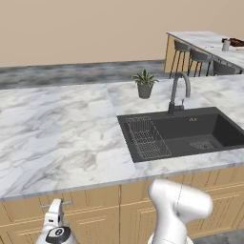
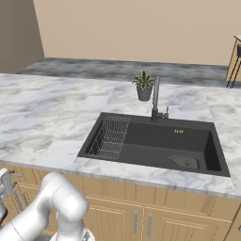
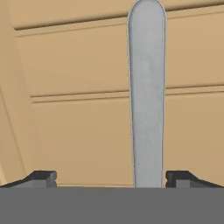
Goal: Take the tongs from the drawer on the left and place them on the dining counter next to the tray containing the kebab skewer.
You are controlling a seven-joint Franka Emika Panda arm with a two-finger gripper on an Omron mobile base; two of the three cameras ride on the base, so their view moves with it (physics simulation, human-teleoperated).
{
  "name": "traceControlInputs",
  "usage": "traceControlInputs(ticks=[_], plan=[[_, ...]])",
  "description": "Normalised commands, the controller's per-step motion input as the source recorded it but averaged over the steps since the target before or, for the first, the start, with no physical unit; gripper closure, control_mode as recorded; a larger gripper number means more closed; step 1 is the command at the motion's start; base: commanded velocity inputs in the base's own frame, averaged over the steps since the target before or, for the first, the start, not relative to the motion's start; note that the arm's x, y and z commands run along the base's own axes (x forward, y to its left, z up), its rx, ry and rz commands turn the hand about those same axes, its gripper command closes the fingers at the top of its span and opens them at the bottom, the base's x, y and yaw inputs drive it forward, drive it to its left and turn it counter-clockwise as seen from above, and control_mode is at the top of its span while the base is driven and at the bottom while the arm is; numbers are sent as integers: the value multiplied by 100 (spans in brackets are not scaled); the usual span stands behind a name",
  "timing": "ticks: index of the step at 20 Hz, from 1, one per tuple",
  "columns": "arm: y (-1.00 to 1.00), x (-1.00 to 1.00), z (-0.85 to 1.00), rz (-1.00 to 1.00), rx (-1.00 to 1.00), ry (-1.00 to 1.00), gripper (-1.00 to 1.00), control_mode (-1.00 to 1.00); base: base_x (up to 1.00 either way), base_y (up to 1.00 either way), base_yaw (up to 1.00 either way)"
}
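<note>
The drawer (image 1: 26,206) is a light-wood front under the marble worktop, and it looks closed. In the hand view its silver bar handle (image 3: 146,109) runs up the picture between my two dark fingertips (image 3: 43,177), nearer the right one. My gripper (image 3: 111,177) is open, its fingers wide on either side of the handle and not touching it. From the base views, the gripper (image 1: 55,212) (image 2: 5,184) sits low against the drawer front. The tongs are hidden. Far back right, the dining counter (image 1: 205,40) carries the dark tray (image 1: 237,43); the skewer is too small to make out.
A wide marble worktop (image 1: 57,128) holds a black sink (image 1: 190,133) with a wire rack (image 1: 145,138), a faucet (image 1: 178,93) and a potted plant (image 1: 144,83). Dark stools (image 1: 198,57) stand by the dining counter. Cabinet doors (image 2: 141,221) lie under the sink.
</note>
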Motion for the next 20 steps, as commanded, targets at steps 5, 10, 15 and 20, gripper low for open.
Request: traceControlInputs(ticks=[5,10,15,20], plan=[[3,29,-27,0,0,0,-100,-100,0,0,0],[3,29,-35,0,0,-2,-100,-100,0,0,0],[3,29,-23,0,0,-1,100,-100,0,0,0],[1,6,-4,0,0,0,100,-100,0,0,0]])
